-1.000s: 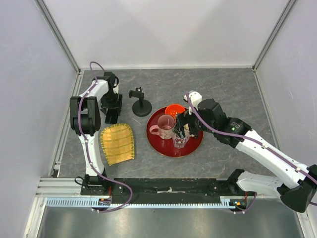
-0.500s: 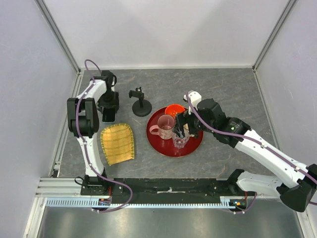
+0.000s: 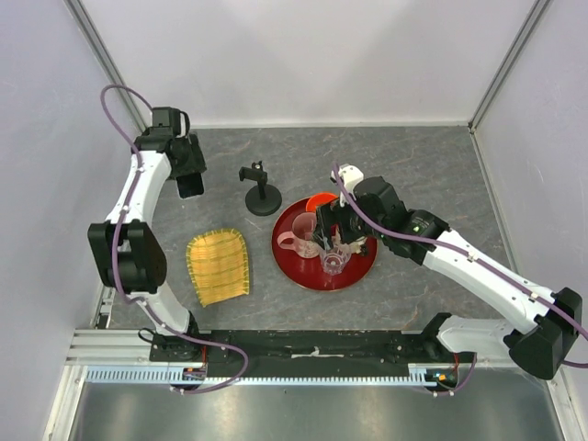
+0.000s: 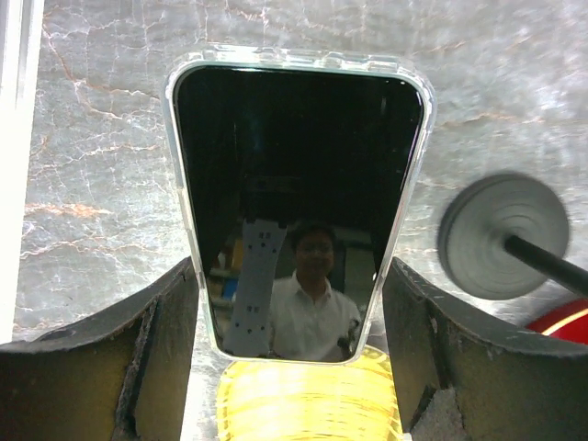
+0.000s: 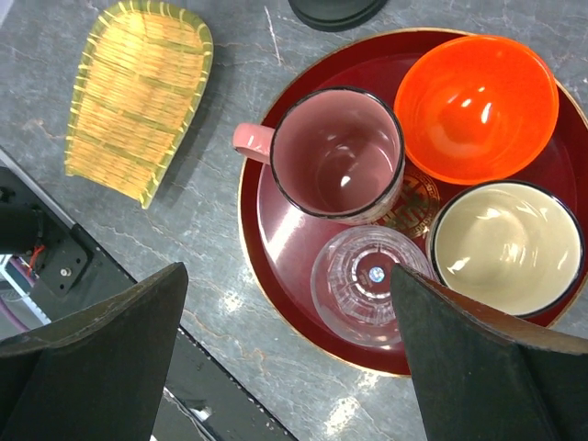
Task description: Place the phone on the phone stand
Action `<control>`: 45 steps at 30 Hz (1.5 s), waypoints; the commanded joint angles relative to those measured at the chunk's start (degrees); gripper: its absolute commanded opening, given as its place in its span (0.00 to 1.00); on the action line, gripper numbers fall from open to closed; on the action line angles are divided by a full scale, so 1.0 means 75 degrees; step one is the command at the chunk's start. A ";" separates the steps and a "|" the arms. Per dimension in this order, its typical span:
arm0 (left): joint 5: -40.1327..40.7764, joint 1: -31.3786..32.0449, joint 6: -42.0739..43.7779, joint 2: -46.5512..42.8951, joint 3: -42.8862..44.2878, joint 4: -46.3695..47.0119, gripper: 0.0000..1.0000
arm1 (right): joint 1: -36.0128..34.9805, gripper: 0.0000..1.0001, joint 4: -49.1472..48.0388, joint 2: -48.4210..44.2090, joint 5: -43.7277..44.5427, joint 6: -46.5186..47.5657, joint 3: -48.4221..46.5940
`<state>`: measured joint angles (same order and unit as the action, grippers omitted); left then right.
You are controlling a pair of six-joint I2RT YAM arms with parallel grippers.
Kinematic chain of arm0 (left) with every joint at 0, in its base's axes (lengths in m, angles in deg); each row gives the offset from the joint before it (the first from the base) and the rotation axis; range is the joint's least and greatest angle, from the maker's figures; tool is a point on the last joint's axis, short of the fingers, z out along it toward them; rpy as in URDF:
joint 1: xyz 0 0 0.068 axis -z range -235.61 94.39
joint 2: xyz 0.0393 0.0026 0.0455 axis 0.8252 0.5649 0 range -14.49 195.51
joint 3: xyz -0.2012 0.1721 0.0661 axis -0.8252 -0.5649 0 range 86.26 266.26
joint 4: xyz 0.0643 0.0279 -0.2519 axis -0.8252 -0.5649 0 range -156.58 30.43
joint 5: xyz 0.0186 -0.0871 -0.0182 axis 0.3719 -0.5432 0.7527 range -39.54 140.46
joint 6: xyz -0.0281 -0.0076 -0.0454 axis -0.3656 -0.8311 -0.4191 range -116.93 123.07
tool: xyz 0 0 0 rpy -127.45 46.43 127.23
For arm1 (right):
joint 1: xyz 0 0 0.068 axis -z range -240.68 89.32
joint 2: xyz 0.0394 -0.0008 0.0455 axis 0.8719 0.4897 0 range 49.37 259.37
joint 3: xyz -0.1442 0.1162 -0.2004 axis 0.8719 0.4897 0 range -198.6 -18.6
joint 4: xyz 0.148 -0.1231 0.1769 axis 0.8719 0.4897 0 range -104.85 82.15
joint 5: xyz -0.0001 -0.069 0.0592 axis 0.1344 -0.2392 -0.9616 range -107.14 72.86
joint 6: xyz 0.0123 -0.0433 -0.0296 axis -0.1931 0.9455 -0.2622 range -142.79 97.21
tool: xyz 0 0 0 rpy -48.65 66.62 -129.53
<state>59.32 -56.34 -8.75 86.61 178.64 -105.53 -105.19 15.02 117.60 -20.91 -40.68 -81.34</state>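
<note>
My left gripper (image 3: 189, 176) is shut on the phone (image 3: 192, 185), a black smartphone in a clear case, and holds it above the table at the back left. In the left wrist view the phone (image 4: 299, 184) sits between both fingers (image 4: 156, 349), screen facing the camera. The phone stand (image 3: 262, 191), black with a round base and a short post, stands to the right of the phone; its base (image 4: 503, 236) shows at the right of the left wrist view. My right gripper (image 3: 323, 234) is open and empty above the red tray; the right wrist view (image 5: 287, 312) shows it hanging over a clear glass.
The round red tray (image 3: 292, 268) holds a pink mug (image 5: 336, 152), an orange bowl (image 5: 476, 107), a cream bowl (image 5: 507, 248) and a clear glass (image 5: 367, 285). A yellow woven mat (image 3: 219, 265) lies left of the tray, in front of the phone. White walls enclose the table.
My left arm has risen and swung back and to the left with the phone in its grip. My right gripper has shifted slightly left over the tray.
</note>
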 commanded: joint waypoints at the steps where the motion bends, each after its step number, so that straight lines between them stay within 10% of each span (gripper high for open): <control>1: -0.0840 -0.0242 -0.0721 -0.1290 -0.0410 0.1192 0.02 | -0.0077 0.98 -0.0724 -0.0050 -0.0189 -0.0240 -0.0307; 17: -0.5915 -0.0126 -0.5570 -0.4665 -0.3080 0.4613 0.02 | -0.1014 0.98 -0.3240 0.0676 0.0749 -0.0568 -0.0681; 29: -0.5156 0.1222 -0.7986 -0.5909 -0.4652 0.5612 0.02 | -0.1893 0.98 -0.5526 0.1508 0.2821 -0.0053 -0.0846; 39: -0.4967 0.1797 -0.9228 -0.6039 -0.5612 0.6501 0.02 | -0.1964 0.56 -0.6526 0.1754 0.3479 0.0100 -0.0482; 45: -0.4873 0.1891 -0.9464 -0.6074 -0.5825 0.6830 0.02 | -0.1975 0.52 -0.6642 0.1825 0.3327 -0.0040 -0.0307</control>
<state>21.94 -42.59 -75.30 42.50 134.42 -63.21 -119.72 -31.34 130.63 3.72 -40.40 -84.51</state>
